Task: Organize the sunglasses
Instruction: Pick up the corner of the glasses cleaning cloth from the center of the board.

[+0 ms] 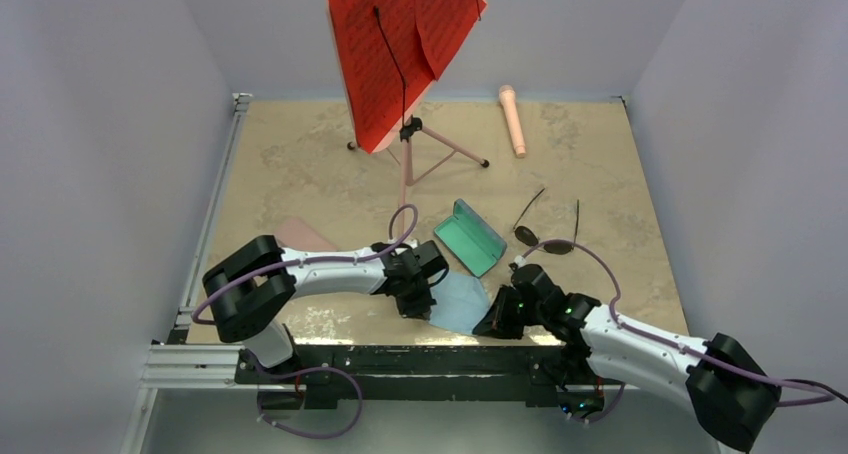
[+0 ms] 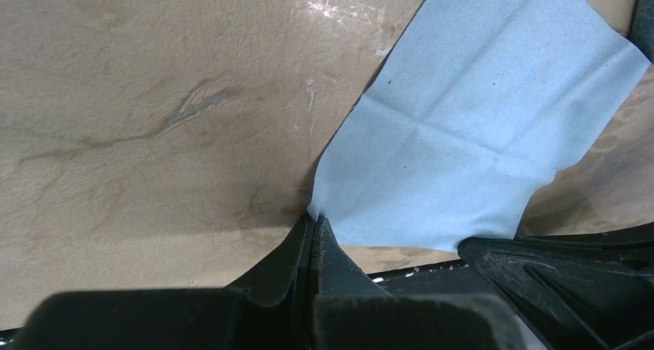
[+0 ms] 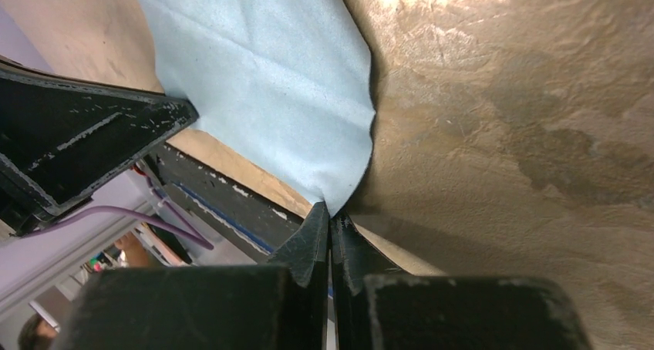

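Black sunglasses (image 1: pixel 548 238) with long thin arms lie open on the table, right of centre. A light blue cloth (image 1: pixel 458 302) lies near the front edge between both grippers. My left gripper (image 1: pixel 421 302) is shut on the cloth's left corner; in the left wrist view the pinch (image 2: pixel 315 220) shows on the cloth (image 2: pixel 478 111). My right gripper (image 1: pixel 497 320) is shut on the cloth's right corner; in the right wrist view its tips (image 3: pixel 332 213) clamp the cloth (image 3: pixel 262 80). The sunglasses lie beyond the right gripper, untouched.
An open case with green lining (image 1: pixel 470 236) sits just behind the cloth. A pink flat thing (image 1: pixel 300 236) lies partly under the left arm. A red music stand (image 1: pixel 400 64) and a pink microphone (image 1: pixel 512 120) stand at the back. The table's front edge (image 1: pixel 400 352) is close.
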Robot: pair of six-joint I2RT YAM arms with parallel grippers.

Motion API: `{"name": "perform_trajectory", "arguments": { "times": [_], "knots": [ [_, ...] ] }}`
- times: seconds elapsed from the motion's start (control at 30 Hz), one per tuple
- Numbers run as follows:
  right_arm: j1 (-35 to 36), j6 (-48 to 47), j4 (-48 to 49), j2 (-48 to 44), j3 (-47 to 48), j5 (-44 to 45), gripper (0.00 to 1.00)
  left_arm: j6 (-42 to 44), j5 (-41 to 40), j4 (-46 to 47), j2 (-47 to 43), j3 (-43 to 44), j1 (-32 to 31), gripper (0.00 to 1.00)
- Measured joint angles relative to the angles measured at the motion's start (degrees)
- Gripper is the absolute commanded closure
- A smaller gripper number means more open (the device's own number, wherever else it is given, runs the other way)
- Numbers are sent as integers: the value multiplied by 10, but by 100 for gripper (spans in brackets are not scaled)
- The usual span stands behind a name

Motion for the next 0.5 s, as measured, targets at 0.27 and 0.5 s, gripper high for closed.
{"name": "perform_trajectory", "arguments": {
  "times": [0.27, 0.5],
  "knots": [
    [0, -5, -21, -37, 26, -66, 100, 18, -7, -66, -80, 2, 0, 100],
    [0, 12, -69, -118, 86, -135, 100, 33, 6, -145, -201, 33, 0, 100]
  ]
}}
